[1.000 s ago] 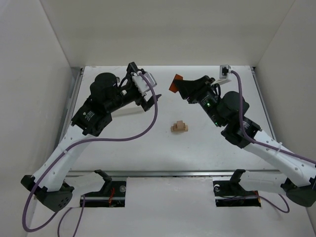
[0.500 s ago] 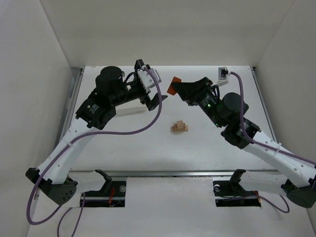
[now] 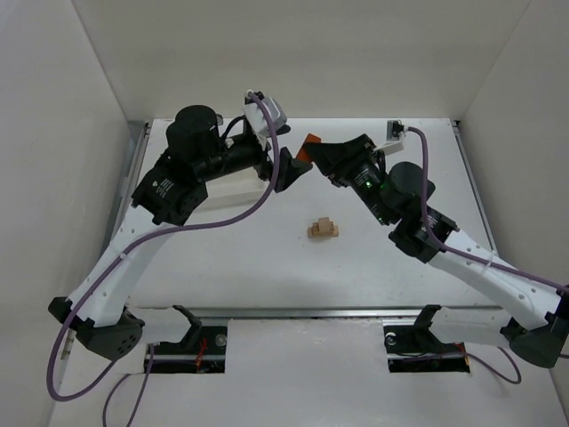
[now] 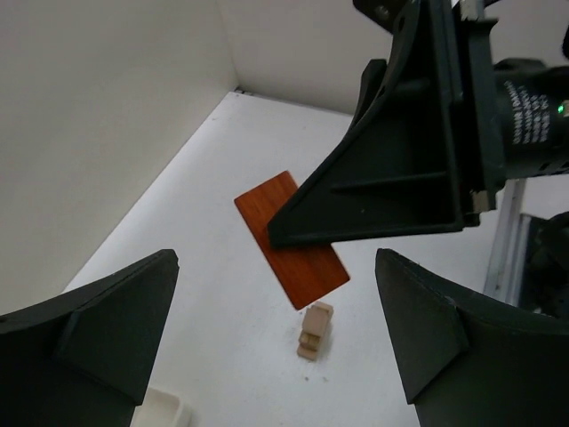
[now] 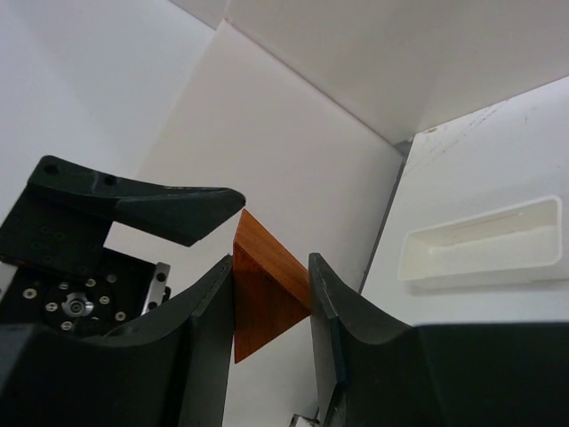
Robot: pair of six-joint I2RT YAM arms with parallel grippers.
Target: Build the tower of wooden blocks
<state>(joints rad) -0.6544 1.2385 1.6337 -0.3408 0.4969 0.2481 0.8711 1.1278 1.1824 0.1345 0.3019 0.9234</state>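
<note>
A small stack of tan wood blocks [image 3: 324,229] stands mid-table, also seen in the left wrist view as tan blocks [image 4: 315,331]. My right gripper [image 3: 317,157] is shut on the orange-red triangular wedge [image 3: 308,152] and holds it in the air above the back of the table. In the right wrist view the wedge [image 5: 267,298] sits pinched between the right gripper [image 5: 271,267] fingers. My left gripper [image 3: 286,167] is open and empty, right beside the wedge. From the left wrist, the wedge [image 4: 293,240] hangs ahead of the open left gripper [image 4: 276,347].
A long white tray [image 3: 233,191] lies on the table under the left arm, seen again as the tray [image 5: 480,242] in the right wrist view. White walls close in the table on three sides. The two arms nearly meet at the back centre.
The left arm has swung right, bringing its open gripper up to the wedge. The right gripper has shifted slightly left with the wedge still in it.
</note>
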